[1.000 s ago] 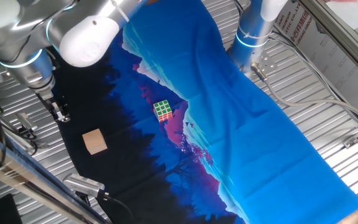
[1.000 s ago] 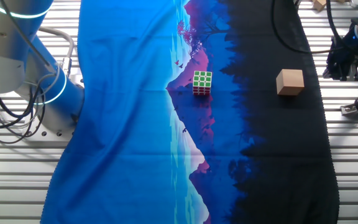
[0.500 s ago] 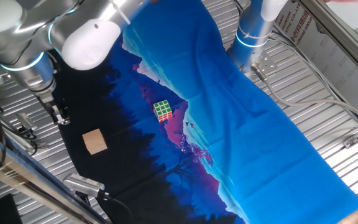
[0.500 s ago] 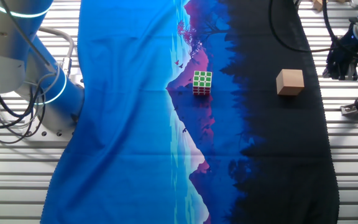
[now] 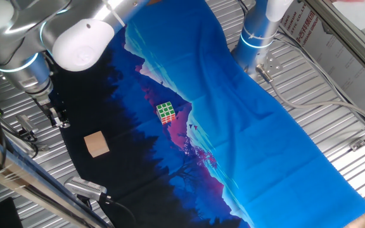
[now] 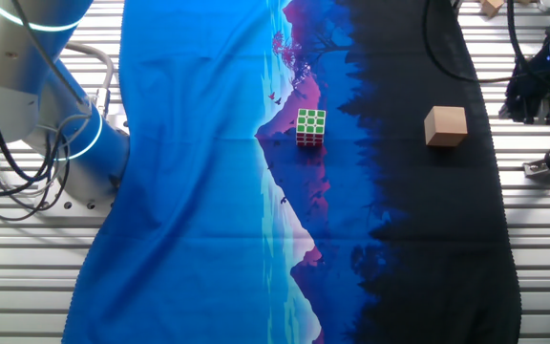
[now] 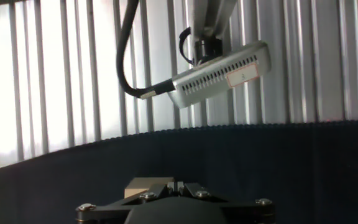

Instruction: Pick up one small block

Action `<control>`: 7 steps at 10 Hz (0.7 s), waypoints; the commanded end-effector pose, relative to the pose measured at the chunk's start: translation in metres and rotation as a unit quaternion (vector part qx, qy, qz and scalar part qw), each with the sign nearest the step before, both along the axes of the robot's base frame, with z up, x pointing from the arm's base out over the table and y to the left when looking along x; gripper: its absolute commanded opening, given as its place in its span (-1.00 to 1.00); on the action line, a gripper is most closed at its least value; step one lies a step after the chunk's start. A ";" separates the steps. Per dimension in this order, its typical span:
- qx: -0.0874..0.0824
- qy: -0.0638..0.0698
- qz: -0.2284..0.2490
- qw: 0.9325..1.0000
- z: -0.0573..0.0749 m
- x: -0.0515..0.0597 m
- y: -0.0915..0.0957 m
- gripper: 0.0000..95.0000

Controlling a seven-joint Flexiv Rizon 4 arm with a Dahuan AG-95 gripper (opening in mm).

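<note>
The small block [image 5: 96,144] is a plain tan wooden cube lying on the black part of the cloth; it also shows in the other fixed view [image 6: 445,126]. My gripper [image 5: 58,118] hangs at the cloth's edge, a short way from the block and apart from it, and shows at the right edge of the other fixed view [image 6: 529,96]. In the hand view the fingers [image 7: 175,186] meet with no gap, shut and empty, and the block [image 7: 139,185] peeks out just behind them on the left.
A green-and-white puzzle cube [image 5: 166,112] sits mid-cloth, also in the other fixed view [image 6: 311,127]. A silver camera bar [image 7: 219,74] with a black cable stands on the slatted metal table beyond the cloth edge [image 5: 86,187]. A second arm's base [image 5: 258,31] stands at the far side.
The arm and gripper have shifted slightly along the cloth's edge. The block and puzzle cube have not moved.
</note>
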State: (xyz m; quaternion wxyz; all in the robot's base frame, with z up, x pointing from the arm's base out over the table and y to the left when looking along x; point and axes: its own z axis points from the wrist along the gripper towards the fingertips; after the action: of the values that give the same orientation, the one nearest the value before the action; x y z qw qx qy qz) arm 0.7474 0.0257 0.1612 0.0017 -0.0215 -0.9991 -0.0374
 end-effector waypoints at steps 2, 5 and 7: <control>-0.002 -0.001 0.000 1.000 0.003 -0.005 -0.004 -1.00; -0.001 -0.002 -0.001 1.000 0.003 -0.006 -0.004 -1.00; -0.001 -0.002 -0.001 1.000 0.003 -0.006 -0.004 -1.00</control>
State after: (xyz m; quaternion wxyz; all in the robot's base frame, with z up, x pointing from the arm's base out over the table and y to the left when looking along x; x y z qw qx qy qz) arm 0.7436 0.0215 0.1639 0.0022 -0.0221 -0.9991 -0.0365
